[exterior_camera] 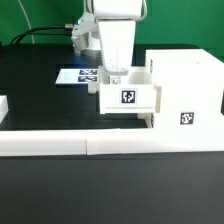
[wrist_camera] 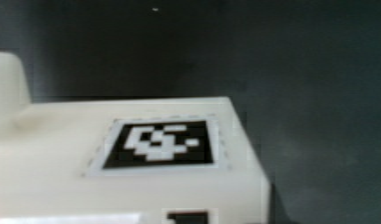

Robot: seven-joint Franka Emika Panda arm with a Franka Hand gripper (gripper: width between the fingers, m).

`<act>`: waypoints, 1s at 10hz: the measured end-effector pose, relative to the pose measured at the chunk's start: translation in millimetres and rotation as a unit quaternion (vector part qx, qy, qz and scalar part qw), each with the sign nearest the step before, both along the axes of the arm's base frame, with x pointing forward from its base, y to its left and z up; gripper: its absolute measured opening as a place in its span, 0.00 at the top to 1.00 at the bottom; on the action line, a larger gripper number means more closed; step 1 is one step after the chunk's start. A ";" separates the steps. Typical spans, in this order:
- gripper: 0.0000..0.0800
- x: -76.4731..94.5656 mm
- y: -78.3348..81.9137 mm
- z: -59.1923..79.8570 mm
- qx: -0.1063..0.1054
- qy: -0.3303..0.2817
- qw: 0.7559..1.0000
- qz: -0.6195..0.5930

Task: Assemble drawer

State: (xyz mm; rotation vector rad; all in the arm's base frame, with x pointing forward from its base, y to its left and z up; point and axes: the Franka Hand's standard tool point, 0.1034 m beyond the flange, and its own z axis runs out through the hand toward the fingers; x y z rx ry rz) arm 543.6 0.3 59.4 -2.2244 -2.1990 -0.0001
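Note:
The drawer's large boxy housing point(exterior_camera: 186, 85) stands at the exterior view's right, with a square tag on its front. One small open-topped tray point(exterior_camera: 128, 95), tag facing the camera, sits against the housing's left side, a little above the table. My gripper point(exterior_camera: 113, 74) comes down from above into the tray's open top and looks shut on its wall. In the wrist view a white tagged face of the drawer point(wrist_camera: 157, 143) takes up the lower left, and my fingertips are barely visible. A second tray is not clearly in view.
The long low white border rail point(exterior_camera: 90, 146) runs across the front. The marker board point(exterior_camera: 78, 76) lies on the black table behind the tray. A white piece point(exterior_camera: 3, 106) is cut off at the exterior view's left edge.

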 end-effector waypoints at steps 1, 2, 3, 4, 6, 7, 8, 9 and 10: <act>0.95 0.0 3.0 0.0 0.000 0.000 1.000 0.002; 0.95 0.0 5.0 0.0 0.000 0.000 1.000 0.004; 0.95 0.0 5.8 0.0 0.000 -0.001 1.000 0.003; 0.95 -0.4 5.5 -0.5 0.000 -0.001 1.000 0.001; 0.95 -0.4 5.0 -0.5 0.000 -0.001 1.000 0.001; 0.95 -0.7 5.5 -1.1 0.000 -0.002 1.000 0.003; 0.95 -0.7 7.6 -2.0 0.002 -0.008 1.000 0.005; 0.95 0.1 11.5 -1.3 0.003 -0.008 1.000 0.009; 0.95 1.0 13.7 -0.5 0.003 -0.009 1.000 0.012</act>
